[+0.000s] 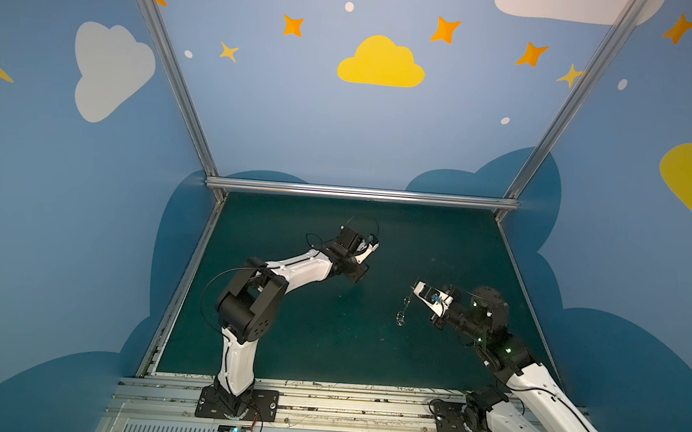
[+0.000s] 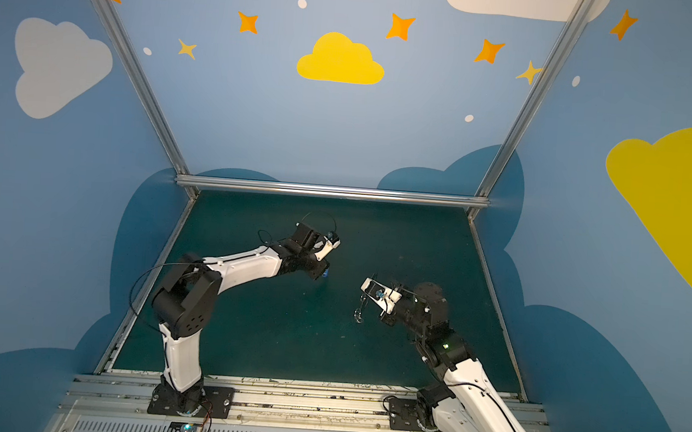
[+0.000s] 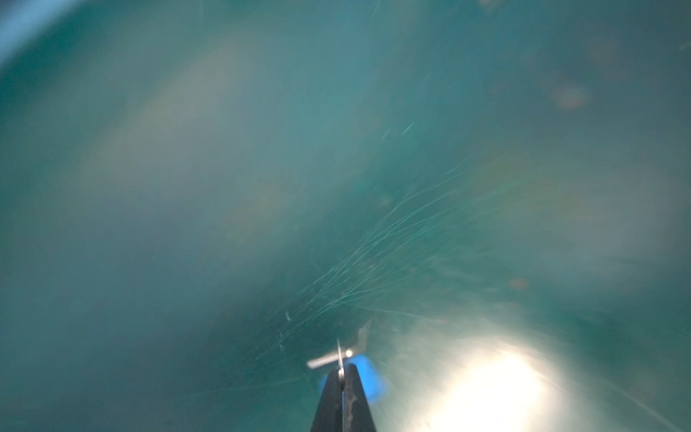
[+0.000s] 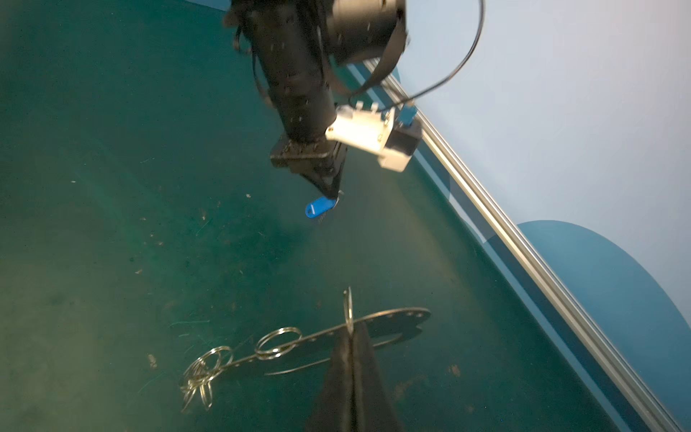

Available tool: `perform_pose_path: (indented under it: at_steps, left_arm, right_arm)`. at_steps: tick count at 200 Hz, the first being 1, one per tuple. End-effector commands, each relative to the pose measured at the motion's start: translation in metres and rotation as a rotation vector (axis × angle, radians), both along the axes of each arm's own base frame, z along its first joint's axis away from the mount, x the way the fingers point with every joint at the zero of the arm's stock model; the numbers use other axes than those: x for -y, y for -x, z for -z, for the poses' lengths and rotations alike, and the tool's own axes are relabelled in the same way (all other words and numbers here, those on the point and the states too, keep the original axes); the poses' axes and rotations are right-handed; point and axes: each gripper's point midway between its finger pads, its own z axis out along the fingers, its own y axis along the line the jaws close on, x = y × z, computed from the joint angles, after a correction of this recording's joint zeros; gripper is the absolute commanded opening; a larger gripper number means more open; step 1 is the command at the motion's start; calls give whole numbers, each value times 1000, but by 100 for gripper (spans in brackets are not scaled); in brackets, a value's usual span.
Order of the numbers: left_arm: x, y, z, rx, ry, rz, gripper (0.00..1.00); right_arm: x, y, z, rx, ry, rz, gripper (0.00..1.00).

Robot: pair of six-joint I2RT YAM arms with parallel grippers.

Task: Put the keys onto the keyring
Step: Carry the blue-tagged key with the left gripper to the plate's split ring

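Above the green mat point(image 4: 112, 187) we see 2 grippers, both raised. The left gripper point(image 4: 331, 192) is clenched on the key point(image 4: 319, 208), whose blue head hangs just below the tips. The right gripper point(image 4: 351, 334) clamps the keyring point(image 4: 396, 323) at its holed edge, apart from the key, with the split rings point(image 4: 278, 342) dangling

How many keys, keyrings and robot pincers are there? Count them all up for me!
key: 1
keyring: 1
pincers: 2 (left pincer, right pincer)
Total: 4
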Motion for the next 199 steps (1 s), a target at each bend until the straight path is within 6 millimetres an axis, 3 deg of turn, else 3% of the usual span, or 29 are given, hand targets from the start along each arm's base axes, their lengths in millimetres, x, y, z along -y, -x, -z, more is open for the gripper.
perform_pose_path:
  at_steps: [1, 49, 93, 150, 199]
  left_arm:
    - [6, 21, -40, 24, 49, 147, 3]
    - [0, 65, -95, 114, 93, 315, 3]
    - [11, 111, -137, 147, 179, 499, 3]
    - [25, 152, -167, 182, 228, 615, 3]
    - [35, 163, -181, 184, 245, 647, 3]
  right_arm:
    - [-8, -1, -20, 29, -47, -40, 0]
    - [-19, 4, -28, 46, -31, -133, 0]
    - [-32, 11, -43, 204, -34, -249, 0]
    - [-41, 12, -70, 382, -24, -292, 0]
    - [-52, 10, -78, 431, -5, -323, 0]
